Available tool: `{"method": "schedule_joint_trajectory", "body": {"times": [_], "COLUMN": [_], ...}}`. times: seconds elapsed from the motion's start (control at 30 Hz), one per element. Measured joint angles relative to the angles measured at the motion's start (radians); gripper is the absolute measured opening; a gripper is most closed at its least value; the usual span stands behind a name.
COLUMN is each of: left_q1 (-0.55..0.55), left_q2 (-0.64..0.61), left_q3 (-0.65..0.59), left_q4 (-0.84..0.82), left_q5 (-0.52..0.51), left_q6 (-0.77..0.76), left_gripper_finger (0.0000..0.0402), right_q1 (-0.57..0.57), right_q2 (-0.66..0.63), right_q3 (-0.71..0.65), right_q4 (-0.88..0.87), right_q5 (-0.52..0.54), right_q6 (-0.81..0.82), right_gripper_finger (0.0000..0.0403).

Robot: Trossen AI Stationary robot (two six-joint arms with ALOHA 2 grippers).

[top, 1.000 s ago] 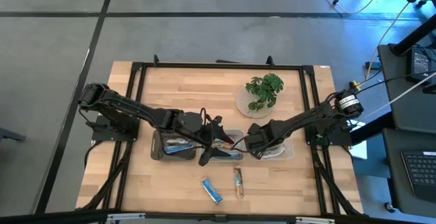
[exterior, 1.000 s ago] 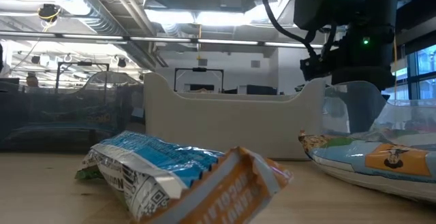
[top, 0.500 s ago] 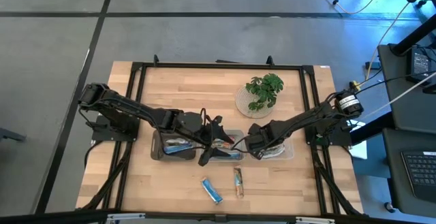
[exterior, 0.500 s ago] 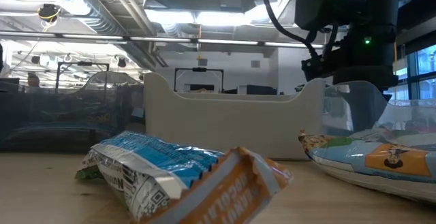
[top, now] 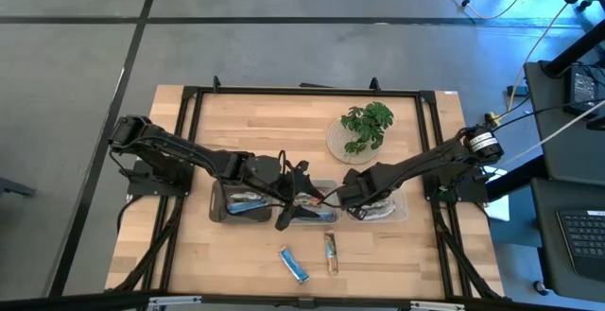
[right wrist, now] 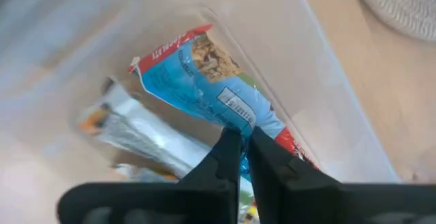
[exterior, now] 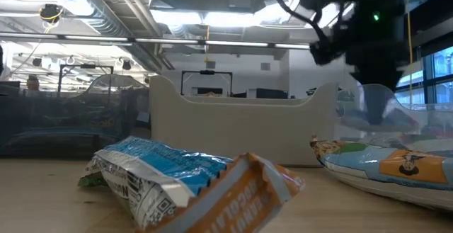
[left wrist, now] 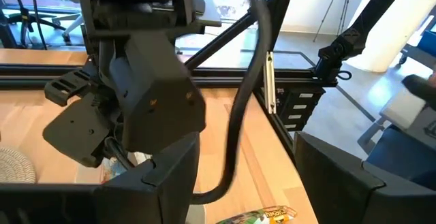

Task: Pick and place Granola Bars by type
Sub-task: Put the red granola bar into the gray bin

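Two granola bars lie flat on the wood near the table's front edge: a blue one (top: 294, 264) (exterior: 156, 173) and a brown one (top: 330, 251) (exterior: 241, 201). A silvery bar (right wrist: 146, 139) lies in the clear right tray (top: 395, 207). My right gripper (right wrist: 243, 146) (top: 355, 198) points down above that tray, shut on a blue-and-red bar. My left gripper (top: 288, 198) stands open over the middle tray (top: 326, 218), with a bar end (left wrist: 262, 217) below it.
A left tray (top: 219, 207) holds a blue bar. A leafy plant on a round plate (top: 364, 129) stands behind the right tray. A black frame (top: 194, 103) rims the table. Bare wood lies at the far left and near right.
My right gripper has risen above the right tray, blurred in the low view. The bars on the table and my left gripper have stayed where they were.
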Motion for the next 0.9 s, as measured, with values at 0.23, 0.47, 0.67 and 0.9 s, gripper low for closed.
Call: {"method": "schedule_joint_trajectory", "body": {"times": [0.23,0.47,0.67,0.9], "left_q1": [0.008,-0.007,-0.052,-0.083], "left_q2": [-0.054,-0.181,-0.217,-0.219], "left_q3": [-0.002,-0.001,0.000,0.000], "left_q4": [-0.104,-0.236,-0.284,-0.320], "left_q5": [0.006,0.001,0.002,0.001], "left_q6": [0.016,-0.002,-0.001,-0.001], "left_gripper_finger": [0.0231,0.0229,0.0230,0.0228], "right_q1": [0.000,0.000,0.000,-0.006], "right_q2": [-0.002,-0.004,0.013,0.114], "right_q3": [0.169,0.330,0.320,0.317], "right_q4": [-0.039,0.099,0.349,0.358], "right_q5": [-0.027,-0.020,-0.014,-0.020], "right_q6": [-0.003,-0.060,-0.109,-0.109], "right_gripper_finger": [0.0024,0.0024,0.0024,0.0030]}}
